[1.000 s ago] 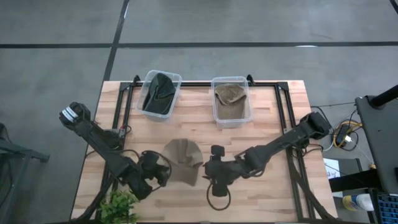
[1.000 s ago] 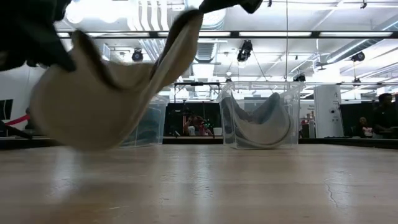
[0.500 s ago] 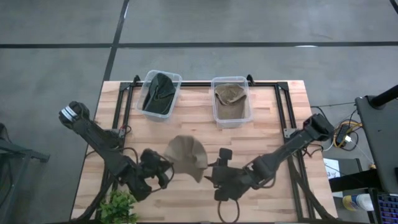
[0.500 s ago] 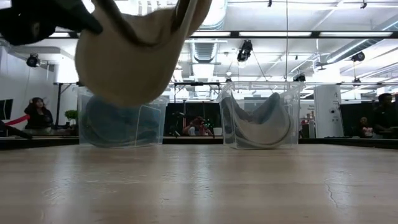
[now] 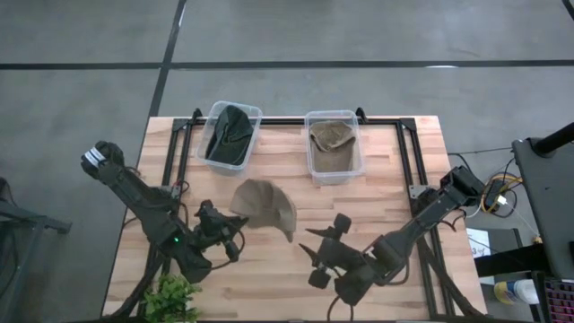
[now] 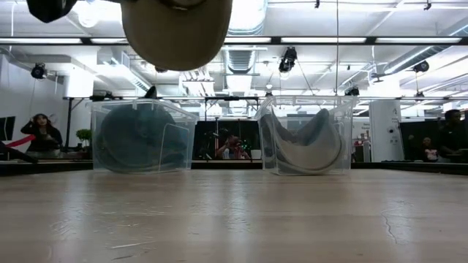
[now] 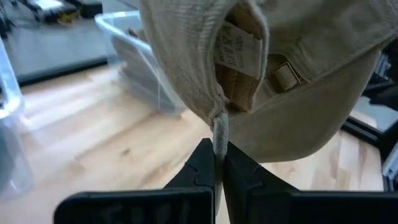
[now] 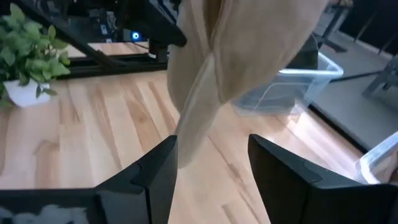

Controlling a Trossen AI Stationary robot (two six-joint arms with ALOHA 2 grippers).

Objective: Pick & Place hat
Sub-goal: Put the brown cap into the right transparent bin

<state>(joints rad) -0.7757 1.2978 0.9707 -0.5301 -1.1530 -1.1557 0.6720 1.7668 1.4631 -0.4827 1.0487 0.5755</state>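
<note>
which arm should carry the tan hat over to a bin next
The right. The left gripper is pinched shut on the tan hat, which hangs clear of the table. The right gripper is open, holding nothing, beside the hat.

Evenly bright from ceiling strip lights [image 6: 219, 40], glaring overhead. Soft sheen on the tabletop [image 6: 234, 219]. Faint shadows only. Blurred near edge in the low view.

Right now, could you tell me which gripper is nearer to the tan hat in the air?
Left. The left gripper is shut on the tan hat's edge, holding it off the table. The right gripper sits open, apart from the hat, toward the table's front edge.
</note>
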